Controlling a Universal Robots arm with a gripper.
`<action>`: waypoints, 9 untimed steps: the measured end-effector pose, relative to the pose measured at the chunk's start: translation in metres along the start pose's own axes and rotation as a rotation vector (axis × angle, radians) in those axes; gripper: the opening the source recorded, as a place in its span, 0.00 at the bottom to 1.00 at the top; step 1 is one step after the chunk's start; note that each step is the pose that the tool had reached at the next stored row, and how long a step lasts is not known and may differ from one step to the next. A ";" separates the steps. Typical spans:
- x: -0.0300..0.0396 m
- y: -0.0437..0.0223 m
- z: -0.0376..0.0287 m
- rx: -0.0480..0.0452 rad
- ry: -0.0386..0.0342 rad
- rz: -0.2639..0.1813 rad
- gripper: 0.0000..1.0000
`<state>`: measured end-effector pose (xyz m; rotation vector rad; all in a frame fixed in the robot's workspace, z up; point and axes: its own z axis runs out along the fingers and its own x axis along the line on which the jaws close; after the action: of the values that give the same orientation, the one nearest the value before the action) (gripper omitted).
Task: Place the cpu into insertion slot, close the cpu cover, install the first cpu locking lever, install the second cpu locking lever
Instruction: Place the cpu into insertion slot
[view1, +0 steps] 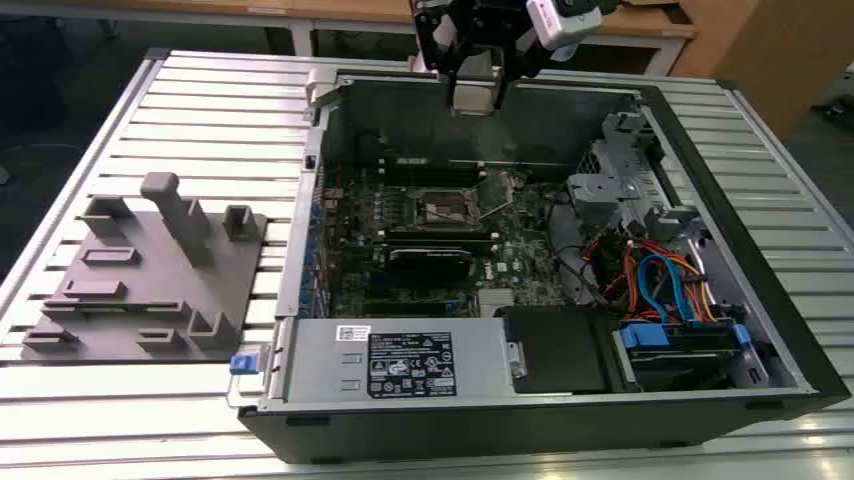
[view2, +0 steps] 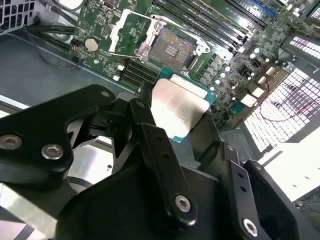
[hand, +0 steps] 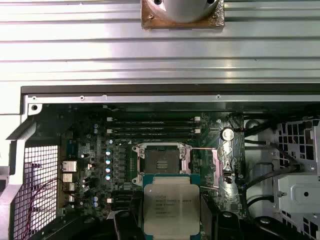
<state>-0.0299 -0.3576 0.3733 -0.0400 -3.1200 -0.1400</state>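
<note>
pincer (view2: 176, 120) clenched on the cpu (hand: 170, 207), held over the case (view1: 534, 432); insertion slot (hand: 161, 161) lies uncovered

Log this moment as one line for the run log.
gripper: shut on cpu | cpu: held clear of insertion slot, not seated | insertion slot: empty | cpu cover: open

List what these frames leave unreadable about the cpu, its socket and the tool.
- cpu underside: faces away from both wrist views. Its side edges are covered by fingers of the tool gripping it.
- insertion slot contacts: too small to judge in both wrist views and the exterior view.
- Arm above the tool: cut off by the exterior view's top edge.
</note>
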 end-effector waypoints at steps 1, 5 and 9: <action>0.0000 0.0000 0.0000 0.0000 0.0000 0.000 0.54; 0.0000 0.0000 0.0000 0.0000 0.0000 0.000 0.54; 0.0000 0.0000 0.0000 0.0000 0.0000 0.000 0.54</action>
<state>-0.0299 -0.3576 0.3733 -0.0400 -3.1200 -0.1400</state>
